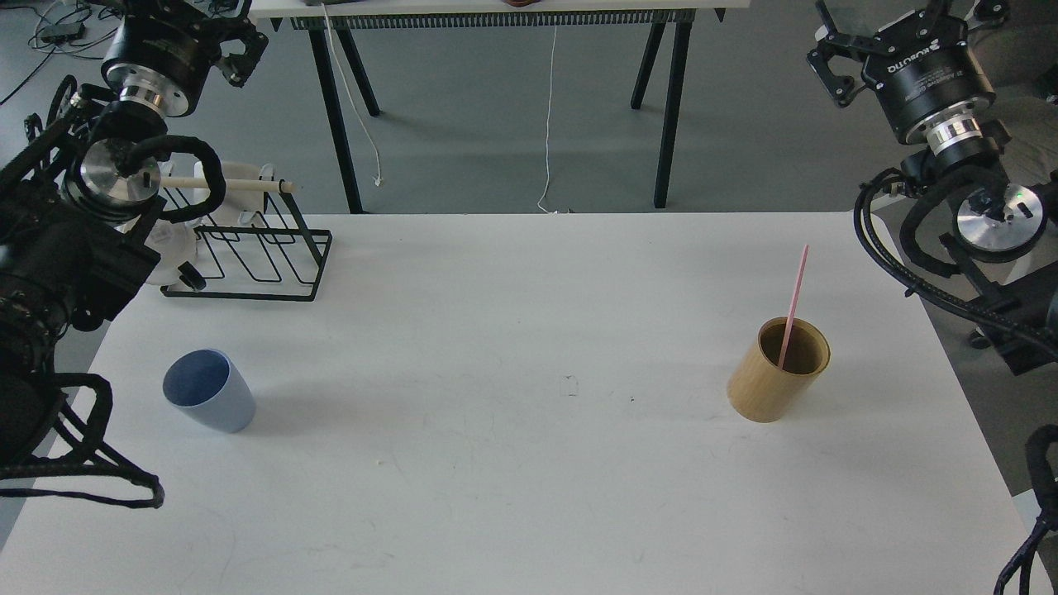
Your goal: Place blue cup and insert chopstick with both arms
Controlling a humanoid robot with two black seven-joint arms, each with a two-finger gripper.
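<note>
1. Our left gripper [240, 49] hangs high at the far left, above the wire rack [248, 256], and holds nothing. It is dark and seen at an angle, but its fingers are spread wide open.
2. Our right gripper [835, 62] sits high at the far right, past the table edge, also empty. Its fingers run partly out of view, but they are spread wide open too.
3. The blue cup [211, 390] stands upright near the left edge of the table [529, 496], well apart from both grippers.
4. The chopstick [793, 302] leans inside the wooden cylinder [779, 369] on the right side, its top tilted to the far right.
5. Risks as we judge them: the cup tapers toward its base, so a glancing touch could tip it. The chopstick is thin, so a poor pinch could let it slip or swing. Dragging it sideways could topple the cylinder. The left arm's cables hang close to the rack and its pale rod [240, 185] and could snag there.
6. The table is white and matte with faint scuffs. Beyond it lie a grey floor, a second table's black legs [665, 107] and a hanging white cord [549, 116].
</note>
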